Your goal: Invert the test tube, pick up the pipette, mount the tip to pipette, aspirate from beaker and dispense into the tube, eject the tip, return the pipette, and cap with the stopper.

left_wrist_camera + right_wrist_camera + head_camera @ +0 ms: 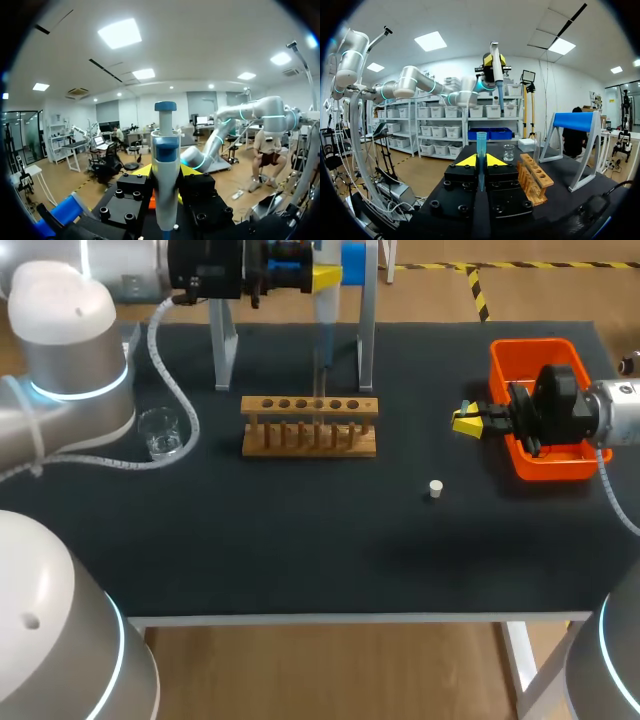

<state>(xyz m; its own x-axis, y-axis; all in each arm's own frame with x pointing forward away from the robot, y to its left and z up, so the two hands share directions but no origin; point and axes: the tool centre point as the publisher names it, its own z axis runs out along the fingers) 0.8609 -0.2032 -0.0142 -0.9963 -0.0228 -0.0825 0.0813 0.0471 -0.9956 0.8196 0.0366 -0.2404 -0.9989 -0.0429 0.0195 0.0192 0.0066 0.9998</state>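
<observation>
**Head view.** At the top middle, my left jaws are clamped on the pipette. It hangs upright between the legs of the stand, above the wooden rack. My right jaws sit at the right of the frame, just left of the orange bin. What they hold is too small to tell here. The beaker stands at the left, and the white stopper lies lower right of the middle on the tabletop. I count one pipette, one stand, one rack, one beaker, one stopper and one bin.

**Left wrist view.** The pipette stands upright, gripped from both sides by the yellow fingers.

**Right wrist view.** One blue tip stands upright, open end up, with the jaws pressed on it from two sides. Ahead is the rack, with one clear test tube standing in it and the beaker beyond. The pipette hangs high ahead, well apart from the tip.

The step in hand looks like mounting the tip. To do it well, bring the pipette's shaft into line over the tip's open end. Press straight along that line with the right jaws holding firm. A sideways push could seat the tip crooked.
</observation>
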